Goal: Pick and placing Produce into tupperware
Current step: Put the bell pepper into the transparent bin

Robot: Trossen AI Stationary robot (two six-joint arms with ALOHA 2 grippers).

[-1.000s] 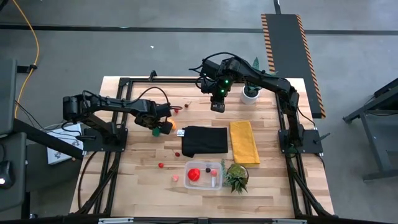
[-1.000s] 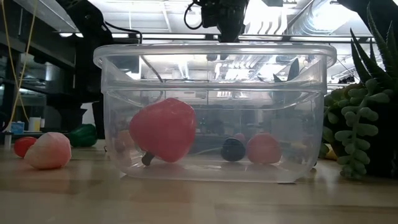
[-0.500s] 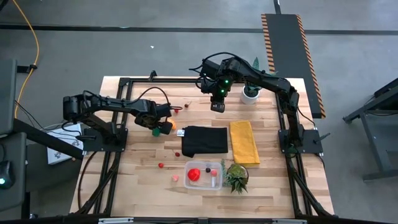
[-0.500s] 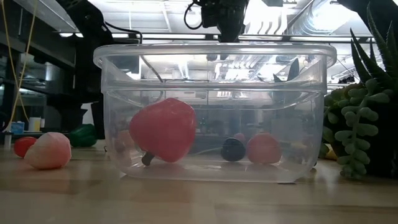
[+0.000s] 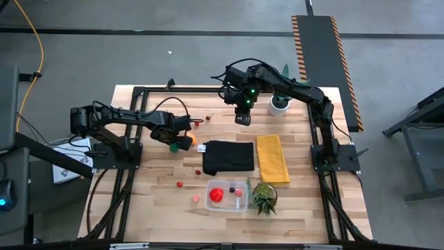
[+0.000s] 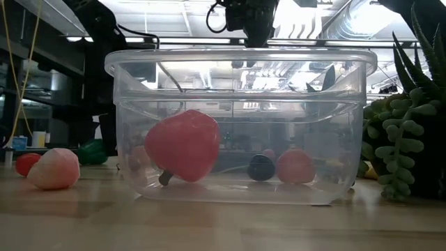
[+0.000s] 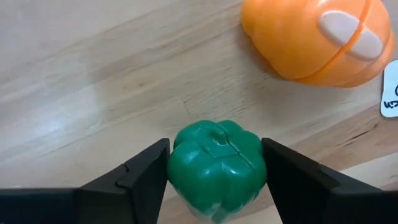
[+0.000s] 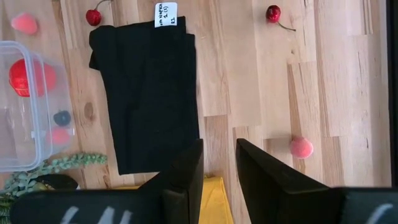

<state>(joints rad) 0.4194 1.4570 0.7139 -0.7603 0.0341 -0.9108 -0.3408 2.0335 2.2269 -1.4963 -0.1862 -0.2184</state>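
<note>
Straddling a glossy, lobed green pepper [image 7: 216, 165], the left gripper [image 7: 214, 171] has both fingers touching its sides, low centre of the left wrist frame. Upper right lies an orange fruit [image 7: 320, 38]; the white label's [image 7: 390, 90] writing is unreadable.

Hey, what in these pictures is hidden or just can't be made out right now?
- Green pepper, left wrist view: underside cut off by the picture's edge; whether the fingers actually touch it is unclear.
- Orange fruit, same view: cut off at the edge.
- Tupperware, low view: small items at the back blurred by the plastic wall.
</note>
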